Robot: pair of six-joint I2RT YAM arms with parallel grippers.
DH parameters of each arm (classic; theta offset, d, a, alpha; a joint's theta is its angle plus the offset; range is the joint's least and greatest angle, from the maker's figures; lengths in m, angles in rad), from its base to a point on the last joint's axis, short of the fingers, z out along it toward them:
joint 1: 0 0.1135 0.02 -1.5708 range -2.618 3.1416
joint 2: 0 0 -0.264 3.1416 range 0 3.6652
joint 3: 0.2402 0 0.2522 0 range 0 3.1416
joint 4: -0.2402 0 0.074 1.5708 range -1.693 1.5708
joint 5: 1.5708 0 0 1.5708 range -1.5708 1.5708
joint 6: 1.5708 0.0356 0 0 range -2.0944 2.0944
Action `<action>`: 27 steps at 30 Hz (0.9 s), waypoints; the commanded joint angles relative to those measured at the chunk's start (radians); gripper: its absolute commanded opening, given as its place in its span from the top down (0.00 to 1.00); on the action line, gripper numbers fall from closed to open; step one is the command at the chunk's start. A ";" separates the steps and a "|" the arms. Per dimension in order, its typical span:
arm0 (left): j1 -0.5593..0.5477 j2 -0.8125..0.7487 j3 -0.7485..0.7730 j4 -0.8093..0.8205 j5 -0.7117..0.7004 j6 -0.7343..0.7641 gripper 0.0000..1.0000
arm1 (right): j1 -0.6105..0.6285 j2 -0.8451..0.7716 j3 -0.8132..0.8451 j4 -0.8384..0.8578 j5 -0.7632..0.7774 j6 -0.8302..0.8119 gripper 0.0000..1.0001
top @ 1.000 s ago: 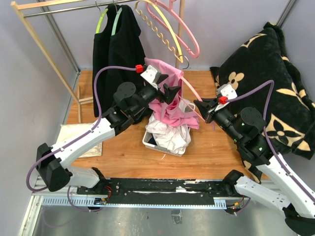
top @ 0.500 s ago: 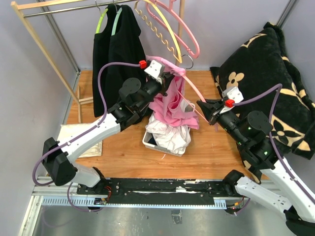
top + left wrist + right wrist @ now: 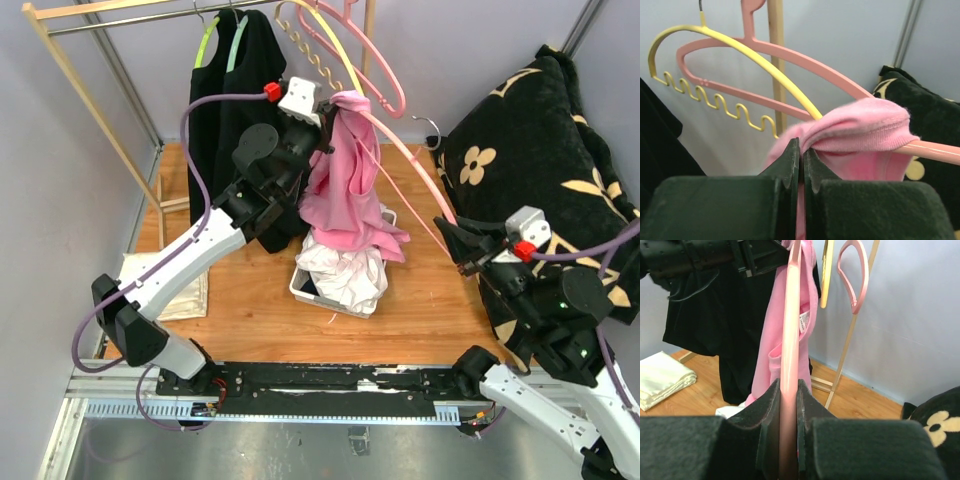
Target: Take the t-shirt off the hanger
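Note:
A pink t-shirt (image 3: pixel 345 190) hangs bunched from its top, where my left gripper (image 3: pixel 325 118) is shut on a fold of the fabric, high up near the clothes rail. In the left wrist view the jaws (image 3: pixel 801 150) pinch the ribbed pink cloth (image 3: pixel 860 125), which is still draped over the pink hanger's arm (image 3: pixel 935 150). The pink hanger (image 3: pixel 412 168) slants down to the right from the shirt, its metal hook (image 3: pixel 432 125) free in the air. My right gripper (image 3: pixel 448 232) is shut on the hanger's lower end. The right wrist view shows that gripper (image 3: pixel 788 390) clamping the hanger bar (image 3: pixel 790 315), with the t-shirt (image 3: pixel 807 315) behind it.
A wooden rail (image 3: pixel 90 110) carries a black garment (image 3: pixel 235 110) and empty yellow and pink hangers (image 3: pixel 350 60). Below the shirt sits a white basket (image 3: pixel 300 285) of clothes. A black flowered blanket (image 3: pixel 540 150) fills the right side. A folded cream cloth (image 3: pixel 165 285) lies at left.
My left gripper closed on the t-shirt and raised it up toward the rail. The right gripper pulled the hanger toward the right and nearer, stretching shirt and hanger apart.

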 commanded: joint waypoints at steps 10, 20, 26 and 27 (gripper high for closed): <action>0.080 0.146 0.210 -0.064 -0.024 0.014 1.00 | 0.010 -0.118 0.041 -0.152 -0.051 -0.063 0.99; 0.080 0.089 0.260 -0.125 0.162 -0.028 0.78 | 0.010 -0.085 0.041 -0.176 0.049 -0.064 0.99; 0.080 0.006 0.183 -0.118 0.287 -0.051 0.73 | 0.010 -0.068 0.036 -0.154 0.098 -0.045 0.99; 0.080 -0.005 0.172 -0.115 0.299 -0.055 0.74 | 0.010 -0.068 0.037 -0.151 0.102 -0.044 0.99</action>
